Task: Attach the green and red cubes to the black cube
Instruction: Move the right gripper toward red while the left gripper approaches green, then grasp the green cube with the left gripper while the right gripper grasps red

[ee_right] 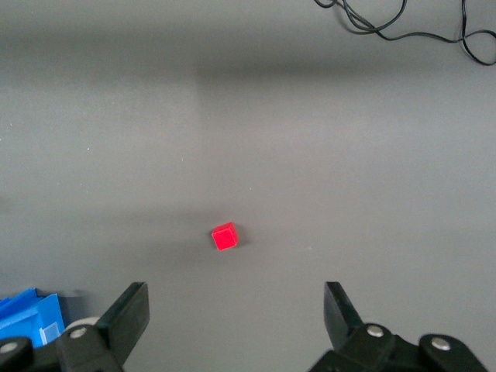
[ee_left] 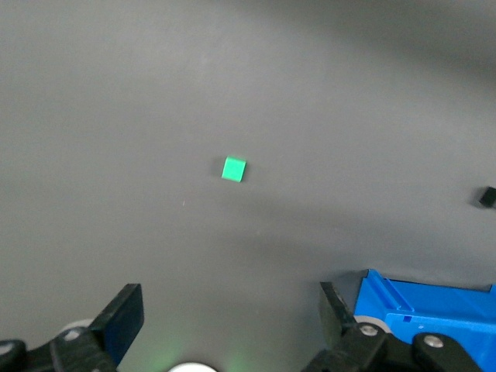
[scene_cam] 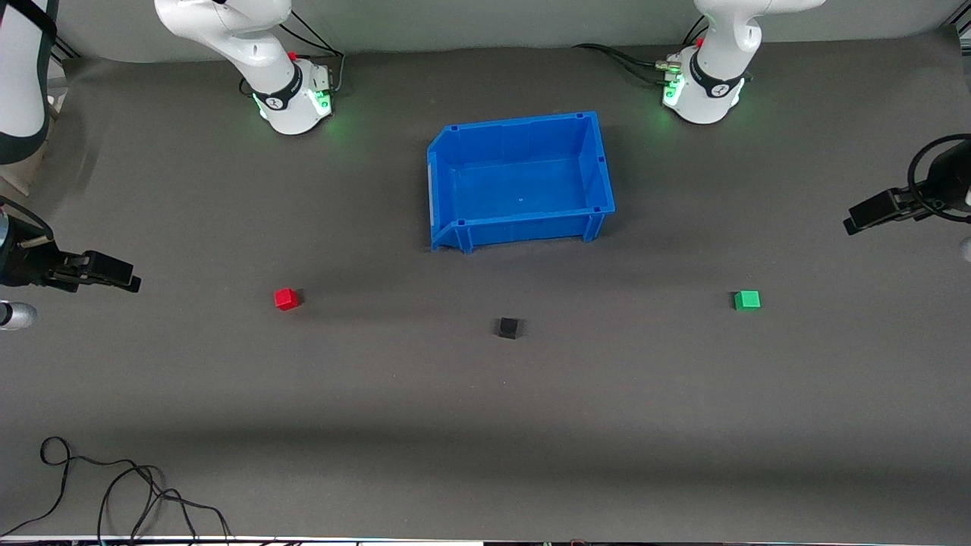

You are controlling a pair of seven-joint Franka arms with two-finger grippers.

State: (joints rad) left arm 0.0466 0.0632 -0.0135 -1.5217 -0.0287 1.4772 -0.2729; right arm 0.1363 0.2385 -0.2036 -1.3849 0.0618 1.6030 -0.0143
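On the mat nearer the camera than the blue bin (scene_cam: 523, 178), black cube (scene_cam: 507, 327) sits between red cube (scene_cam: 287, 299) and green cube (scene_cam: 747, 300), all apart; right gripper (scene_cam: 135, 277) and left gripper (scene_cam: 848, 222) hover spread wide at the table ends, likely staged for one pickup each.

Looked down from high across the tabletop (scene_cam: 485, 425) toward both arm bases, taking in the blue bin (scene_cam: 520, 220) and the whole dark surface around it. Rode the left wrist, aimed down past the left hand (ee_left: 231, 325) from well above, catching the green cube (ee_left: 233, 169), the black cube (ee_left: 486, 197) and a corner of the blue bin. Rode the right wrist likewise, past the right hand (ee_right: 236, 318), catching the red cube (ee_right: 225, 236) and another bin corner. Shared the bin among all three views; shared the black cube between front and left wrist.
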